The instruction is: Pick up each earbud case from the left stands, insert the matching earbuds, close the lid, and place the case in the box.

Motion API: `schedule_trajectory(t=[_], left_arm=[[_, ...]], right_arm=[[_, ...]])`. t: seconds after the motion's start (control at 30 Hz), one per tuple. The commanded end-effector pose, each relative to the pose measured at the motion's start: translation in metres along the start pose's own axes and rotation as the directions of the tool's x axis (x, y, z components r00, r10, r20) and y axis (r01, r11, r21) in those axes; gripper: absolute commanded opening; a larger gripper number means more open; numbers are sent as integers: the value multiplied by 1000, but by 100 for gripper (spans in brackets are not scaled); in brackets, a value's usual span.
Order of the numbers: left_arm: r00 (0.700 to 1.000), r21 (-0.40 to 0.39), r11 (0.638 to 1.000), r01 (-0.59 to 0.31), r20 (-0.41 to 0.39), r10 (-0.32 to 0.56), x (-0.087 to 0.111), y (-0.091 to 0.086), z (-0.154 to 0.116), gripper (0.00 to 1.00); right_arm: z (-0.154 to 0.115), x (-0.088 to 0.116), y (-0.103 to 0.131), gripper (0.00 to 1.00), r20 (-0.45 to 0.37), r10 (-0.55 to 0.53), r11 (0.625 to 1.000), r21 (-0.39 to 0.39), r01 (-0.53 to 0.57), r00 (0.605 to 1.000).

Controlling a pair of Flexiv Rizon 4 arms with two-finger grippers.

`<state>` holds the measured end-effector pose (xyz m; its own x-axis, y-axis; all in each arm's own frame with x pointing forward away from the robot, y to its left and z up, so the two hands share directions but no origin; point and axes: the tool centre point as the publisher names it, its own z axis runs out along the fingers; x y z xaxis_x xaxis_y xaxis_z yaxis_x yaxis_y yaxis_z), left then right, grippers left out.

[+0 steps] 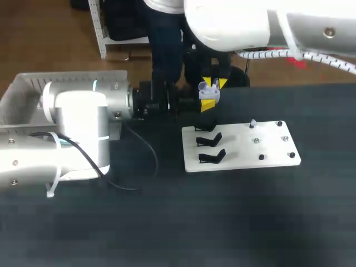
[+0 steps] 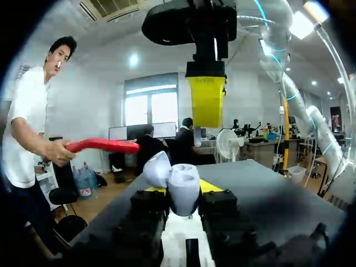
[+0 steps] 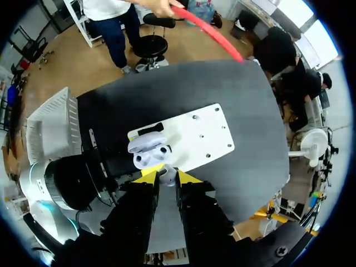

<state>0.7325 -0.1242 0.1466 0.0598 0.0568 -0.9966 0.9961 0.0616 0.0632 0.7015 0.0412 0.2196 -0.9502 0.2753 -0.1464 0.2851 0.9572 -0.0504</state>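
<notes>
A pale, open earbud case (image 1: pixel 209 90) is held off the table beyond the white plate (image 1: pixel 245 158), with my left gripper (image 1: pixel 207 101) shut on its sides. In the left wrist view the case (image 2: pixel 182 189) sits between the yellow tips, its lid (image 2: pixel 157 168) tipped back. My right gripper (image 1: pixel 214 83) hangs straight above it, fingers (image 2: pixel 207 103) pointing down. In the right wrist view that gripper (image 3: pixel 167 177) is shut on a small white earbud (image 3: pixel 167 179), just above the case (image 3: pixel 149 157) and its two sockets.
Three black stands (image 1: pixel 210 140) on the plate's left side carry nothing. Small pegs and one pale earbud (image 1: pixel 253 124) are on its right side. The slatted box (image 1: pixel 25 92) is at the far left, behind my left arm. A person's red stick (image 3: pixel 214 36) reaches over the far edge.
</notes>
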Motion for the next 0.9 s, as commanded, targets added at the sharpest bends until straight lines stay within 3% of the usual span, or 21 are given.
schedule_trajectory(t=[0.03, 0.9], left_arm=[[1000, -2, 1000, -3, 5, 3, 1, 0, 0, 0], [1000, -2, 1000, -3, 5, 3, 1, 0, 0, 0]], right_arm=[[-1, -4, 8, 0, -5, 11, 1000, 13, -11, 1000], [15, -11, 6, 0, -19, 41, 999, 5, -41, 999]])
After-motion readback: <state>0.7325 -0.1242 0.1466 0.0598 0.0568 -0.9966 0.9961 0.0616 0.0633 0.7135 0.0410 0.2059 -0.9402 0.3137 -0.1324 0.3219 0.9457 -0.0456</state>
